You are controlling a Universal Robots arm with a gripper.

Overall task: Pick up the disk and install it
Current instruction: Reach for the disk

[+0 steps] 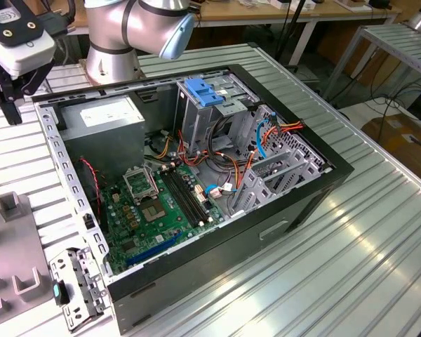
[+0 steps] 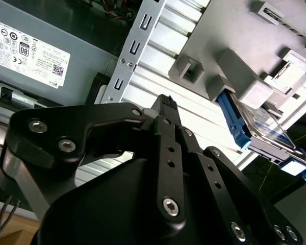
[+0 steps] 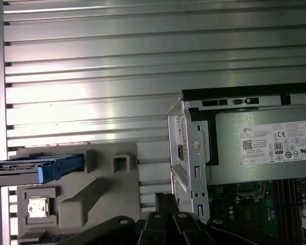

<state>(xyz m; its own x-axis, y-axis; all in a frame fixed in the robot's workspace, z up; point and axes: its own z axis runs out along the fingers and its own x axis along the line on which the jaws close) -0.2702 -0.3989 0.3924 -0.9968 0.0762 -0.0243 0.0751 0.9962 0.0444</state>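
The disk (image 2: 260, 127) is a dark drive in a bright blue carrier, standing on its edge in a slot of a grey fixture plate (image 2: 234, 30). In the first wrist view the disk (image 3: 41, 168) shows edge-on over the same fixture plate (image 3: 86, 199). My gripper (image 2: 164, 104) hangs above the ribbed table between the open computer case (image 1: 217, 182) and the plate, apart from the disk, its black fingers shut with nothing between them. In the exterior view the gripper (image 1: 12, 112) is at the far upper left, outside the case's corner.
A silver drive cage with a light-blue latch (image 1: 207, 91) stands inside the case beside the green motherboard (image 1: 154, 203). The power supply (image 3: 265, 148) fills the case corner nearest the gripper. The arm's base (image 1: 116, 49) stands behind the case. A small metal bracket (image 1: 74, 288) lies by the fixture plate.
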